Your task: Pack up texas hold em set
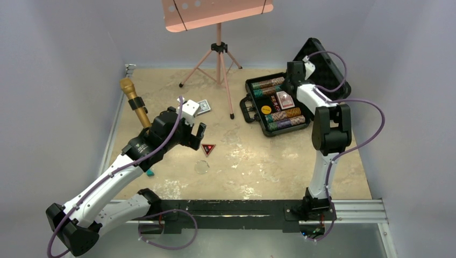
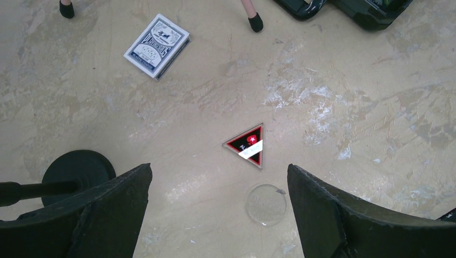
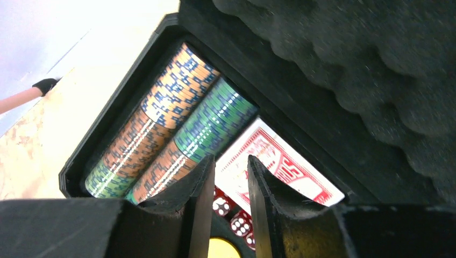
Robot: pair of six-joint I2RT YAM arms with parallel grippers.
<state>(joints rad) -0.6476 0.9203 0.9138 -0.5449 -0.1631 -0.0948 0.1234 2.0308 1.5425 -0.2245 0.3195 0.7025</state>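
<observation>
Open black case (image 1: pixel 271 130) sits toward the far right corner of the worktop (image 1: pixel 258 166), handle side facing left, lid (image 1: pixel 329 63) propped up behind with egg-crate foam (image 3: pixel 349 54) lining it. Poker chips (image 3: pixel 177 102) lie in striped rows inside, orange, green and blue; more rows (image 1: pixel 285 119) run along the near side of the case. Red card deck (image 3: pixel 279 164) rests tilted in the middle section, red dice (image 3: pixel 232 214) and a yellow round piece (image 1: pixel 266 109) just beside it. Right gripper (image 3: pixel 231 158) hangs inside the case over the red deck, fingers (image 3: pixel 199 188) drawn near together with a narrow gap, nothing seen between them. Blue card deck (image 2: pixel 157 45) lies flat on the worktop mid-field, well left of the case, near a foot of the pink music stand (image 1: pixel 218 48). Triangular red-black button (image 2: pixel 248 145) lies flat near the worktop's centre, a clear round disc (image 2: pixel 266 204) just near-side of it, the two apart. Left gripper (image 2: pixel 219 167) hovers above the button and disc, fingers (image 2: pixel 107 209) spread wide, touching neither. Gold microphone (image 1: pixel 134 99) stands by the left edge. Small teal piece (image 1: pixel 149 173) shows beside the left arm.
</observation>
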